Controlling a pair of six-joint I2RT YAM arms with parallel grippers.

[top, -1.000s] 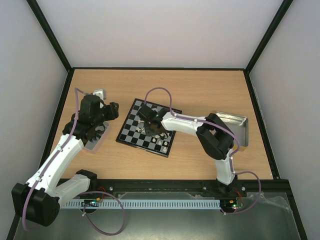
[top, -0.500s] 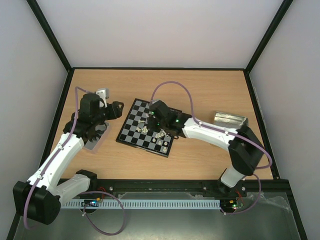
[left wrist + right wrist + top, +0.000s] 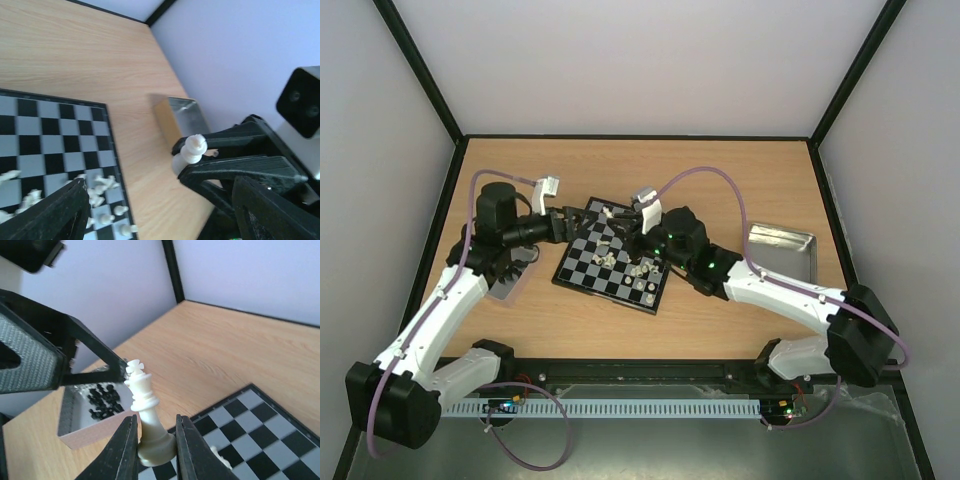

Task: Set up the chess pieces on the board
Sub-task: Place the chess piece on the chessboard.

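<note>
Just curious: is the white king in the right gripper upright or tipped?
Upright. The white king stands cross-up, its base pinched by the right gripper, and it is roughly parallel to the enclosure's corner post.

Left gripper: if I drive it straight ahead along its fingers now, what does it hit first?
Most likely the white king clamped in the right gripper: in the left wrist view it sits ahead, between the fingers of the open left gripper. How close it is is hard to judge.
</note>
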